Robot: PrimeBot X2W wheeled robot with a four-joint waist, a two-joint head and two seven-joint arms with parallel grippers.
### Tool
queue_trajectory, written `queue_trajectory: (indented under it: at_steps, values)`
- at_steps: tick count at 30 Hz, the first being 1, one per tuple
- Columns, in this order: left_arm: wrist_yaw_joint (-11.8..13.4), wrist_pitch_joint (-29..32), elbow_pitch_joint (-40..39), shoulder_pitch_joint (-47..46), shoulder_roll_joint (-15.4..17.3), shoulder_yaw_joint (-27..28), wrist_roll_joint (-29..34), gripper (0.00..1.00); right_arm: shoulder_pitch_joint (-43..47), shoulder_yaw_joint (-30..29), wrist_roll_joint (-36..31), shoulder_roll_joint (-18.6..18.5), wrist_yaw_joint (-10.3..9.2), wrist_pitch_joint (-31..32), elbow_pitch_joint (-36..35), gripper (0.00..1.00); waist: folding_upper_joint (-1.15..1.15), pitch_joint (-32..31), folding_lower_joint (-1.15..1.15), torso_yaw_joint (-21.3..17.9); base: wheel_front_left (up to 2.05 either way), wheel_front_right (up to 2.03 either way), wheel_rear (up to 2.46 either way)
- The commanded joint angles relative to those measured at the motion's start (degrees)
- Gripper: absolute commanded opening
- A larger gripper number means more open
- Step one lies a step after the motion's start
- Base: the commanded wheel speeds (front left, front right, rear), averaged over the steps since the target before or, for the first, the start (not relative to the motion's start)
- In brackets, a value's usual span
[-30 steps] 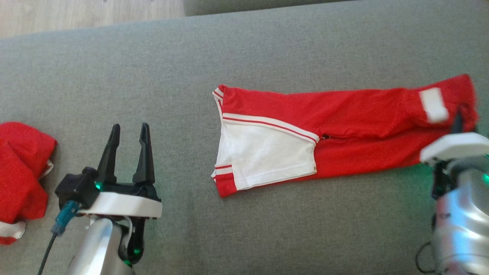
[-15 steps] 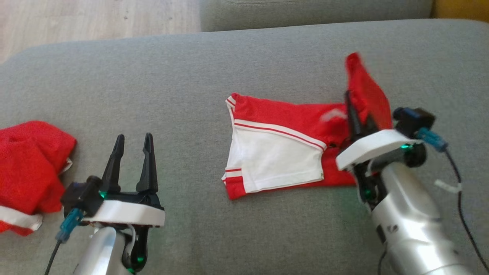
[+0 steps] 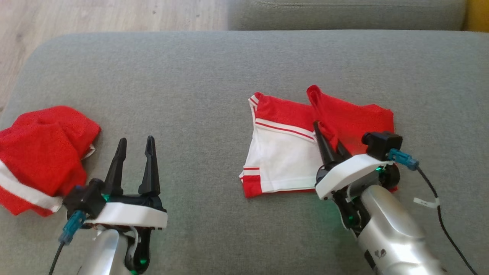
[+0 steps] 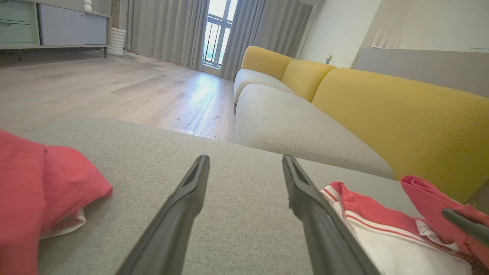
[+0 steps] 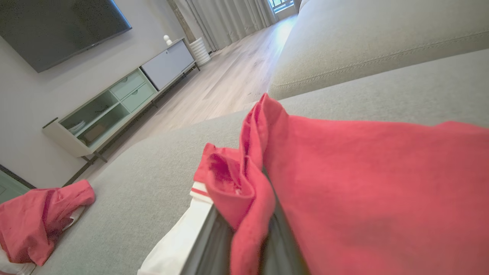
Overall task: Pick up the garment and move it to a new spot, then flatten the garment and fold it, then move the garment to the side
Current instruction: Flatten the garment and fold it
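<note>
**Grey cushion, fold half made: right gripper pinches the red end over the white half**

Grey couch cushion (image 3: pixel 214 76) is the work surface, with pale wood floor beyond its far edge. The garment (image 3: pixel 284 152), red with a white panel and striped trim, lies directly ahead of and under the right gripper (image 3: pixel 324 137). Its long axis runs crosswise to that gripper's fingers. The white half stretches off to the gripper's left and the red half is doubled back beneath and to its right.

The right gripper's fingers are pressed together on a bunched fold of red cloth (image 5: pixel 244 198), raised slightly off the layers below. The rest of the red half drapes from that pinch down onto the cushion.

By my reading the fold is under way. The coming move turns on carrying the pinched end leftward along the garment's length, so that it lands on the white half with edges matched.

The right arm is plainly the nearer. Its silver forearm slants in from the lower right, wrist low and fingers aimed away from the robot and a little left.

The left gripper (image 3: pixel 136 140) stands well to the left of the garment, with bare cushion between. Its fingers are spread, hold nothing and point away from the robot. A second crumpled red garment (image 3: pixel 42 152) lies just beside it on its left.
</note>
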Motion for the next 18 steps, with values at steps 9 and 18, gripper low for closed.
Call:
queue_trajectory:
  at_steps: [9,18]
  values:
    - [-0.5,-0.5,-1.2,-1.6,-0.2,1.6,0.6,1.00,-0.9,6.6,4.5,0.4,0.39,-0.6,-0.7,0.00,0.00,1.0,0.00,2.5,0.00,0.00,0.00]
    - [-0.7,-0.5,-0.7,-2.4,-0.4,1.2,0.5,1.00,-2.9,11.5,8.5,0.4,0.39,-2.2,2.4,0.00,0.00,2.0,0.00,4.6,0.00,0.00,0.00]
